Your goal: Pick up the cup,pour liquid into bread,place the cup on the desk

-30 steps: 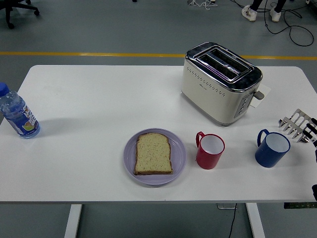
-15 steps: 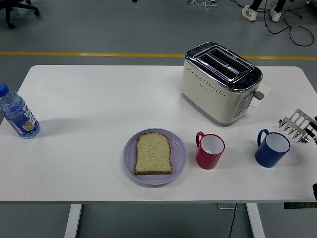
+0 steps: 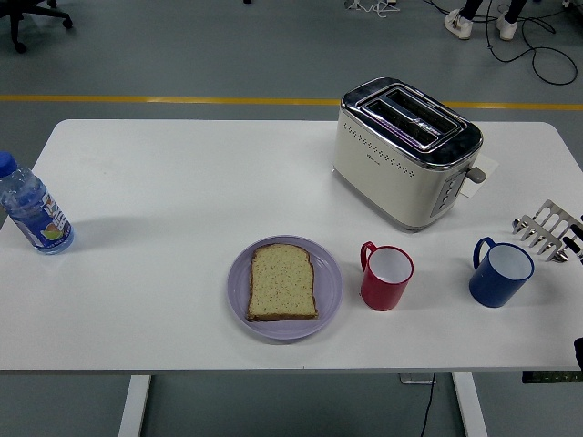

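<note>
We judge the red cup [image 3: 386, 278] light, rigid, slick; its handle faces the bread [image 3: 283, 282]. We are not gripping its body. Our right hand [image 3: 577, 246] barely shows; fingers cannot be told.

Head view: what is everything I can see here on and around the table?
table: one, white, fills the middle of the picture
toaster: one, cream and chrome, far right of centre
plate: one, lilac, near the front edge, centre
bread slice: one, pale brown, lying flat on the plate
red cup: one, upright, right of the plate
blue cup: one, upright, right of the red cup
water bottle: one, clear with blue cap, left edge
toast rack: one, metal, right edge
right robot hand: black, barely visible at the right edge
</note>
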`<action>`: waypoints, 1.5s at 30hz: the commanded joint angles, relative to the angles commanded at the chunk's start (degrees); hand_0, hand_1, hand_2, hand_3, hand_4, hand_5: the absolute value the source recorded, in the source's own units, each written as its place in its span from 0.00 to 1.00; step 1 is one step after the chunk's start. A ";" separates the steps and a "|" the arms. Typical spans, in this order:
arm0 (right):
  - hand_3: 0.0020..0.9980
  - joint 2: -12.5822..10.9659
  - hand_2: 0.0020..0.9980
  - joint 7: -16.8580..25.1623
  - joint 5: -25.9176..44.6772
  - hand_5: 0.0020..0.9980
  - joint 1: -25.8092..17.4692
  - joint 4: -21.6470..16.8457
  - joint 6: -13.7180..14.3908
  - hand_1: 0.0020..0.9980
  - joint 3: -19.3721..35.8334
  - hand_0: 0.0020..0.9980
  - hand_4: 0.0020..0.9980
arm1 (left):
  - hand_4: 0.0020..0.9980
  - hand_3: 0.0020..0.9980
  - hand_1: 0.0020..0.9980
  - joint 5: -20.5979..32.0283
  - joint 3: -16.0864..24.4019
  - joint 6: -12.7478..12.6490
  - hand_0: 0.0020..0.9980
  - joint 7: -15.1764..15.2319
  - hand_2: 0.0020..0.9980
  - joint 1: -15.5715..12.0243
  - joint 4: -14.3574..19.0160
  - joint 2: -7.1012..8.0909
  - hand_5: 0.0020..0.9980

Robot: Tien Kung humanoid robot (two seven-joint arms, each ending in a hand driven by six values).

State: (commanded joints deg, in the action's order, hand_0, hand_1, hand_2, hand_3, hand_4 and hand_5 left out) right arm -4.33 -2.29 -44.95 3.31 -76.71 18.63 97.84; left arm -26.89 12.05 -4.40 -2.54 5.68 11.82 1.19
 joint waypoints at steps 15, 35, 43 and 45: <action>0.62 0.18 0.67 -0.04 0.12 0.46 -0.08 0.26 -0.26 0.64 -0.07 0.67 0.47 | 0.33 0.56 0.65 -0.08 0.10 0.02 0.64 -0.03 0.67 0.00 0.00 0.02 0.84; 0.62 0.24 0.67 -0.13 0.26 0.49 -0.06 0.44 -0.76 0.64 -0.17 0.66 0.47 | 0.33 0.57 0.65 -0.13 0.14 0.04 0.64 -0.02 0.67 0.13 0.07 -0.03 0.84; 0.62 0.24 0.67 0.25 0.35 0.51 -0.28 0.53 -1.07 0.63 -0.61 0.66 0.47 | 0.33 0.57 0.65 0.27 -0.18 -0.06 0.64 0.10 0.67 0.00 0.02 -0.05 0.84; 0.62 0.24 0.66 0.25 0.31 0.51 -0.36 0.56 -1.09 0.63 -0.66 0.66 0.47 | 0.33 0.57 0.65 0.28 -0.20 -0.05 0.64 0.10 0.67 -0.04 0.02 -0.06 0.84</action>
State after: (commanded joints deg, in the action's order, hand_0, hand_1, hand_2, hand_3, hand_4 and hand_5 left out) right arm -4.09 -2.04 -44.64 2.95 -76.15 17.54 97.18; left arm -26.60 11.85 -4.45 -2.44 5.64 11.84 1.13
